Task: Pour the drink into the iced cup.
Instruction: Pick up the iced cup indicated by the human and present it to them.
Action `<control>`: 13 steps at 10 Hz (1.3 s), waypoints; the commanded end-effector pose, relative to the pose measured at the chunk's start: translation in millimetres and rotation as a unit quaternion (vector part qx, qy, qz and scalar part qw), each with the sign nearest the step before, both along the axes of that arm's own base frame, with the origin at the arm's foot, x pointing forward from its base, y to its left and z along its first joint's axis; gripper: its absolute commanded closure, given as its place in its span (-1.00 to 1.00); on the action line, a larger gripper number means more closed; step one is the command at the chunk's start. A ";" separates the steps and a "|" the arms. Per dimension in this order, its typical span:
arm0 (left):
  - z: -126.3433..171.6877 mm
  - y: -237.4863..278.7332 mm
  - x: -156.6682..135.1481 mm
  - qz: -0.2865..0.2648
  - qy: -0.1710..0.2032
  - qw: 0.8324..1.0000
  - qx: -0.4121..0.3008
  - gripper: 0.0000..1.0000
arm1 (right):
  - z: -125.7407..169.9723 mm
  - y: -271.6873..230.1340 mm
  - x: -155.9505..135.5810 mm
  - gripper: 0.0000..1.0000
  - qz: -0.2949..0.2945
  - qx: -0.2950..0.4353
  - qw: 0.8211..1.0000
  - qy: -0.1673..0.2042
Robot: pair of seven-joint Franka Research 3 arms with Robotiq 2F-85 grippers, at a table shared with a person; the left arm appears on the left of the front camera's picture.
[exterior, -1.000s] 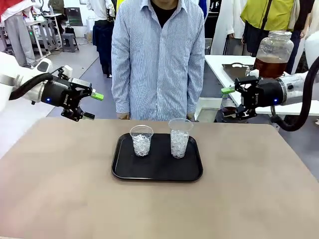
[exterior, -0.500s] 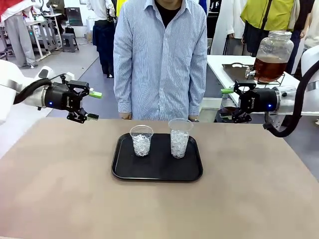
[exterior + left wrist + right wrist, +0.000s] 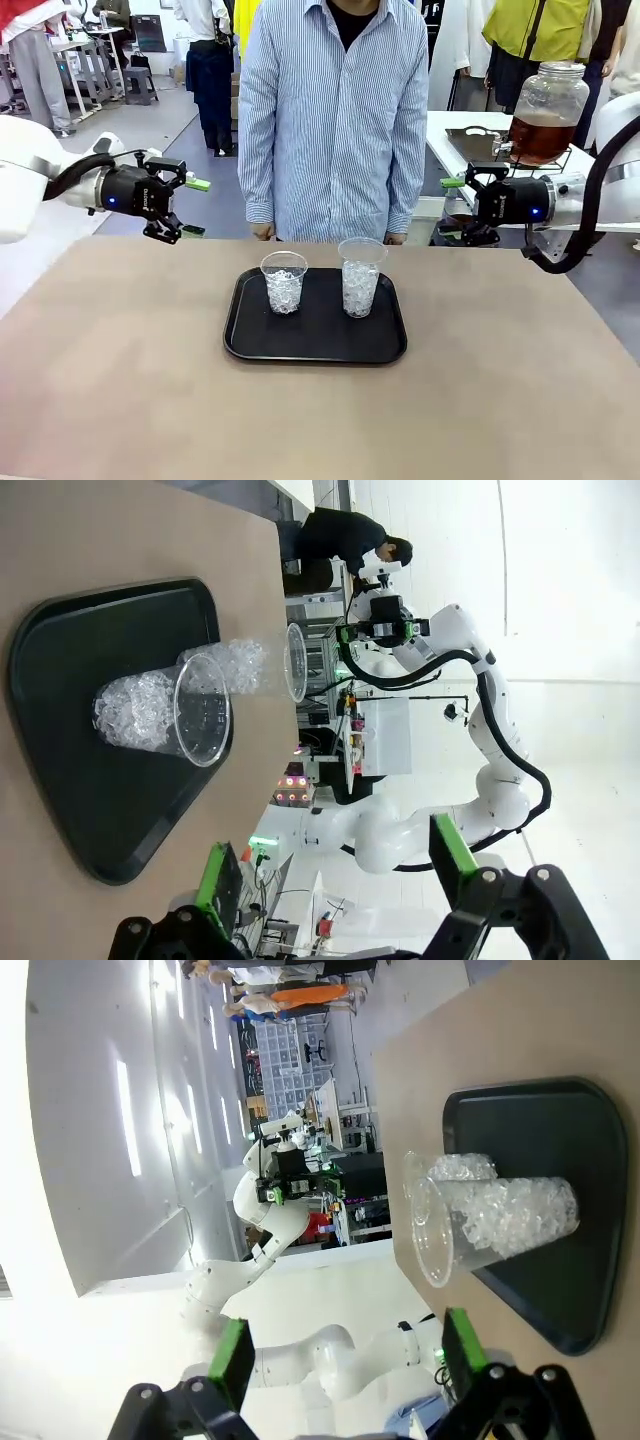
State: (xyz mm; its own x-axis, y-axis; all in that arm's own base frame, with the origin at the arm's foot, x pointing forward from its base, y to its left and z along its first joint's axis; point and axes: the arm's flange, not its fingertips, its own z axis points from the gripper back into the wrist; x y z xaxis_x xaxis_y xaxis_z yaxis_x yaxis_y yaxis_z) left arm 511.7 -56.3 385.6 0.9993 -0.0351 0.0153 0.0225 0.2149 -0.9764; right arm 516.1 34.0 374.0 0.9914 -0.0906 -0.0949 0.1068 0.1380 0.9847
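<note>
**Ana:** Where is the drink?

**Ben:** The brown drink point(image 3: 540, 138) is in a big glass jar point(image 3: 552, 85) with a lid. The jar is about half full. It stands on a white side table point(image 3: 437, 128), behind the right arm and well apart from the cups.

**Ana:** And the cups?

**Ben:** There are two clear cups on a black tray point(image 3: 250, 345) in the middle of the brown table point(image 3: 120, 400). The short cup point(image 3: 284, 282) is on the robot's left and the tall cup point(image 3: 360, 277) is on its right. They stand near each other but do not touch. Both have ice in them. The tall cup has more ice.

**Ana:** What do the grippers do?

**Ben:** The left gripper point(image 3: 196, 207) hangs in the air over the far left edge of the table. Its green fingers are wide apart and hold nothing. The right gripper point(image 3: 450, 208) hangs by the far right edge. Its fingers are wide apart too, with nothing between them. Both point in at the middle.

**Ana:** Who is there?

**Ben:** A person in a blue striped shirt point(image 3: 330, 110) stands at the far side, just behind the tray.

**Ana:** Can you read any words?

**Ben:** There is small white print on the left gripper's black body. It is too tiny to read.
</note>
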 end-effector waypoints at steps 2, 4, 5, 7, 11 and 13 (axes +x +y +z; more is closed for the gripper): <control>1.0 2.6 -7.3 0.006 -0.012 1.000 0.002 -1.00 | 0.0 -1.3 -0.9 -1.00 -0.005 -0.002 1.000 0.000; 1.0 2.6 -7.3 0.006 -0.012 1.000 0.002 -1.00 | 0.0 -1.3 -0.9 -1.00 -0.005 -0.002 1.000 0.000; 1.0 2.6 -7.3 0.006 -0.012 1.000 0.002 -1.00 | 0.0 -1.3 -0.9 -1.00 -0.005 -0.002 1.000 0.000; 1.0 2.6 -7.3 0.006 -0.012 1.000 0.002 -1.00 | 0.0 -1.3 -0.9 -1.00 -0.005 -0.002 1.000 0.000; 1.0 2.6 -7.3 0.006 -0.012 1.000 0.002 -1.00 | 0.0 -1.3 -0.9 -1.00 -0.005 -0.002 1.000 0.000; 1.0 2.6 -7.3 0.006 -0.012 1.000 0.002 -1.00 | 0.0 -1.3 -0.9 -1.00 -0.005 -0.002 1.000 0.000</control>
